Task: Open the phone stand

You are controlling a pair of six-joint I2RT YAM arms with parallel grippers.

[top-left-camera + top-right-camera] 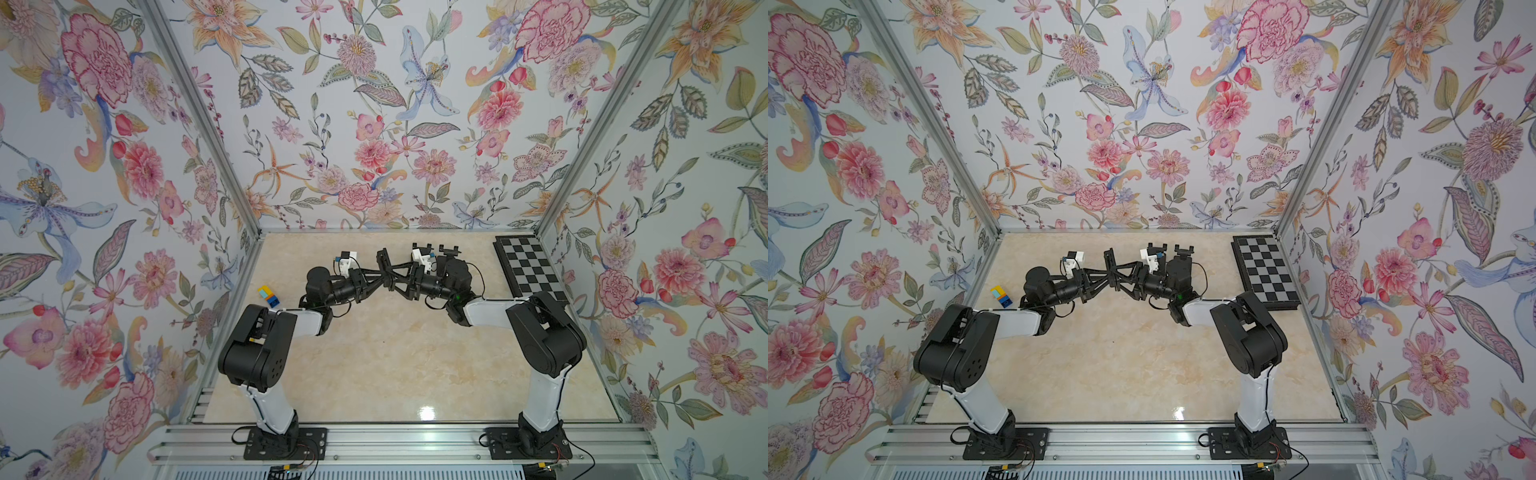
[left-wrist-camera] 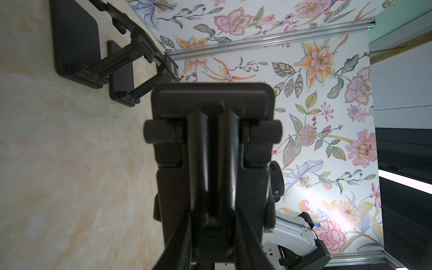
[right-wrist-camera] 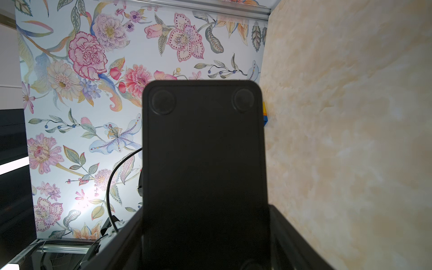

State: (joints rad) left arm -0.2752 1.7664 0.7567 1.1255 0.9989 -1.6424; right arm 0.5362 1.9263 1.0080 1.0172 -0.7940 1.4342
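Note:
The black phone stand [image 1: 384,262] hangs above the middle of the marble table [image 1: 395,365], held between both arms in both top views [image 1: 1111,266]. My left gripper [image 2: 212,217] is shut on the stand's narrow stem, with the hinge [image 2: 212,133] and upper plate just past my fingers. My left gripper [image 1: 380,272] reaches in from the left. My right gripper [image 3: 205,217] comes from the other side [image 1: 397,278]. Its fingers [image 3: 131,231] lie against both edges of the stand's flat base plate [image 3: 203,152], which shows two round rubber feet.
A second black folding holder [image 2: 74,46] lies on the table near the back wall [image 1: 449,250]. A chessboard [image 1: 528,266] fills the back right corner. Stacked coloured blocks [image 1: 268,296] sit by the left wall. Floral walls enclose three sides.

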